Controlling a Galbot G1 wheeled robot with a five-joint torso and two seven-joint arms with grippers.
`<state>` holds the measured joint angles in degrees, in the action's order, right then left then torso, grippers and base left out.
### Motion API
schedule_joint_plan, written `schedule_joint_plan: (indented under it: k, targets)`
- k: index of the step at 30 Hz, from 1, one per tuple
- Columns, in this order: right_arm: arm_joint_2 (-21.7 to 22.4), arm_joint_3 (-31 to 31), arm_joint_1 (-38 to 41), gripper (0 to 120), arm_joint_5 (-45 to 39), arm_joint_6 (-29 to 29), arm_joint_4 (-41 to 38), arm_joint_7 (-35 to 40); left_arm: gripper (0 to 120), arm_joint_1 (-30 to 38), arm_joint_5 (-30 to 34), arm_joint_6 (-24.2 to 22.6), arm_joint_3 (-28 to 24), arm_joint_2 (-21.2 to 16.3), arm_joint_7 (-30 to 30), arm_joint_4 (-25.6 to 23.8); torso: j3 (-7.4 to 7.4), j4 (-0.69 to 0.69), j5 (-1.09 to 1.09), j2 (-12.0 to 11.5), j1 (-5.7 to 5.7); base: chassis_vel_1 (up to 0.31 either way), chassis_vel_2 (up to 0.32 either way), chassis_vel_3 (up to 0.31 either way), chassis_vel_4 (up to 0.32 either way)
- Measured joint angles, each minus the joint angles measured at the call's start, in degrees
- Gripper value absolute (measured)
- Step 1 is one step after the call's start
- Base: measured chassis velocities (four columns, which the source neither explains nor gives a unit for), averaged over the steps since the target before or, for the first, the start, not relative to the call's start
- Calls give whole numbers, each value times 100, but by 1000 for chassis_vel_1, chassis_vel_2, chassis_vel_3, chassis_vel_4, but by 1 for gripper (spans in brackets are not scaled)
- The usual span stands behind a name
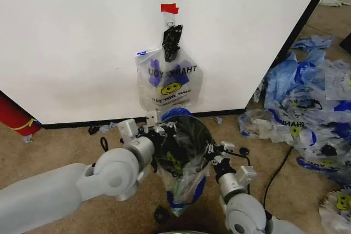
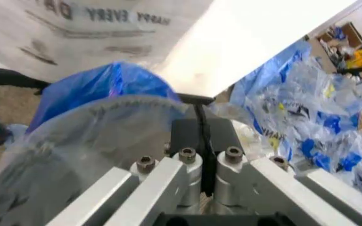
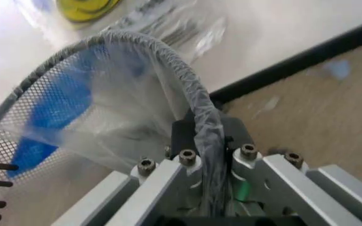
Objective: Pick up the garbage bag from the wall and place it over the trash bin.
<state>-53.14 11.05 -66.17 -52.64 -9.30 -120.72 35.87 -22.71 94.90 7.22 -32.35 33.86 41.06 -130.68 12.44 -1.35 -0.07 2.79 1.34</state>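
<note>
Head view: left gripper [image 1: 155, 131] and right gripper [image 1: 215, 157] pinch opposite sides of the trash bin [image 1: 189, 130] rim, clamping the garbage bag [image 1: 184, 182] film there. Likely to keep it stretched over the mouth.

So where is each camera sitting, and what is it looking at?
Head view: up on the robot's head, looking down at the wall, a hanging garbage bag and the trash bin; both arms show.
Left wrist view: on the left arm, looking past the left end effector, shut on the bag-covered bin rim.
Right wrist view: on the right arm, looking past the right end effector, shut on the rim opposite.
All share the bin.
</note>
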Motion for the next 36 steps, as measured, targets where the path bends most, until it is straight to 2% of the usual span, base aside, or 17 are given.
schedule_joint_plan:
  k: [4,13,36]
  targets:
    - [-169,147,73,0,-289,-13,183,-89,0,-388,-135,-3,290,-66,-84,-35,0,0,0,0,0,0,0,0,0]
    - [-380,369,126,0,-358,-11,551,-134,0,-979,-321,-6,716,-193,-235,-82,0,0,1,0,0,0,0,0,0]
    - [-594,538,185,0,-52,-91,999,-217,0,-1652,-639,18,1095,-241,-357,-125,0,-1,0,0,0,0,0,0,0]
